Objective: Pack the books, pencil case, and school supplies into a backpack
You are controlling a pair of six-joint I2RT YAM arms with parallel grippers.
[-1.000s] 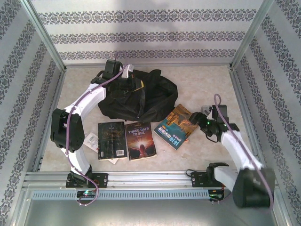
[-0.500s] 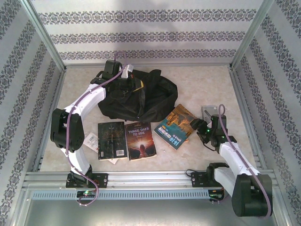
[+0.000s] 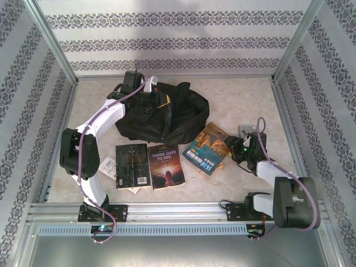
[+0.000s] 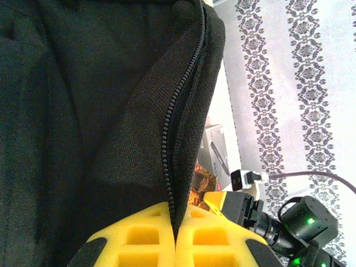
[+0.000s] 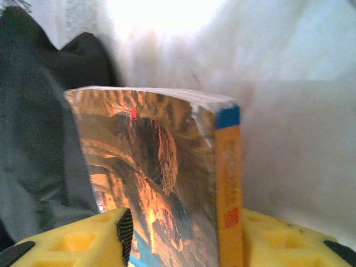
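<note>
Right gripper point(image 3: 236, 149), from above: at the 3 o'clock edge of the book point(image 3: 207, 147), jaws still open astride it. Lies with long axis roughly 1 to 7 o'clock, backpack point(image 3: 167, 118) near at 10 o'clock; closer to this arm. Left gripper point(image 3: 146, 95) at the backpack's 11 o'clock rim.

Left wrist: pinched fully together on coarse woven black fabric beside the zip point(image 4: 171, 144), likely holding the mouth up.

Right wrist: yellow foam pads point(image 5: 78, 245) stand wide apart astride the glossy paperback, gap seen between the left one and the cover. Stiff and flat; should slide readily into soft, limp cloth.

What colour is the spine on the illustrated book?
The book's spine is orange with a blue end; clearest in the right wrist view.
</note>
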